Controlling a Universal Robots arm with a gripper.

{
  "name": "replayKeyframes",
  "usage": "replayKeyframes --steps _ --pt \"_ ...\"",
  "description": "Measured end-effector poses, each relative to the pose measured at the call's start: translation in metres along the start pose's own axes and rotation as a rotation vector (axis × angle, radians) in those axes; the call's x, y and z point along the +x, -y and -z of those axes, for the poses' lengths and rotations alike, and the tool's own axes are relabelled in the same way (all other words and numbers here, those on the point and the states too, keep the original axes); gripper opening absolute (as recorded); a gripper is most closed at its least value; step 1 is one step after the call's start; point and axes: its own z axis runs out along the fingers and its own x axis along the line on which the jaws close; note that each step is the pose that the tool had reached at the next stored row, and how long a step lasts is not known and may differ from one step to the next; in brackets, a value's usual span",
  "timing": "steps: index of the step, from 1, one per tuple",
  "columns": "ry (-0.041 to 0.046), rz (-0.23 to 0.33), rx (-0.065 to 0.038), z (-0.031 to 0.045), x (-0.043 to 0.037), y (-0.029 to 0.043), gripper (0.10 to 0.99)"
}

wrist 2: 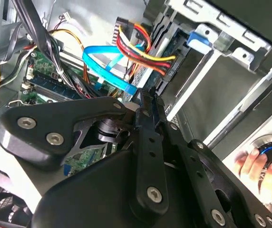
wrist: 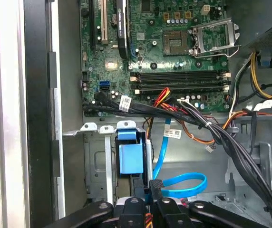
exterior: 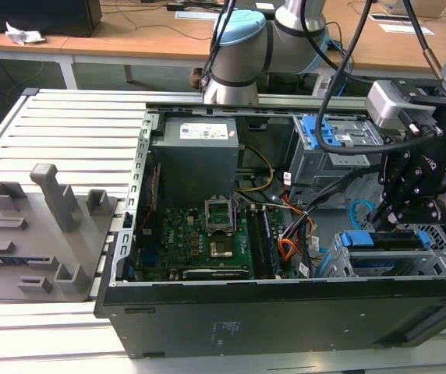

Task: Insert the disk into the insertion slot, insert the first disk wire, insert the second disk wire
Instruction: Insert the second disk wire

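Note:
The disk (exterior: 387, 240), edged by blue rails, lies in the insertion slot (exterior: 340, 261) of the grey perforated cage at the exterior view's right. My gripper (exterior: 394, 212) hangs just above it. In the first wrist view the gripper (wrist: 155, 202) is shut on the black plug (wrist: 156, 184) of a blue disk wire (wrist: 186, 184) that loops beside it, close to the disk's blue tab (wrist: 130, 159). The second wrist view shows the blue disk wire (wrist 2: 108, 66) and a red, yellow and black disk wire (wrist 2: 143, 47); whether that one is plugged in I cannot tell.
The open black computer case (exterior: 285, 312) holds a green motherboard (wrist: 174, 42), a black cable bundle (wrist: 212, 126) and a taller grey cage with a blue latch (exterior: 328, 132). A grey fixture (exterior: 44, 226) sits at the exterior view's left. A person's hand (wrist 2: 252, 166) is outside the case.

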Motion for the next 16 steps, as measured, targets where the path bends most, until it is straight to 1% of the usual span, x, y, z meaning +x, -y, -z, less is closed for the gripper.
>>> replayKeyframes --steps 1,4,16 --pt "0.0000 0.000 0.000 0.0001 0.0000 0.0017 0.161" --pt "0.0002 0.000 0.000 -0.0001 0.0019 0.0023 0.161" --pt "0.0000 0.000 0.000 -0.0044 0.0044 0.0059 0.161"
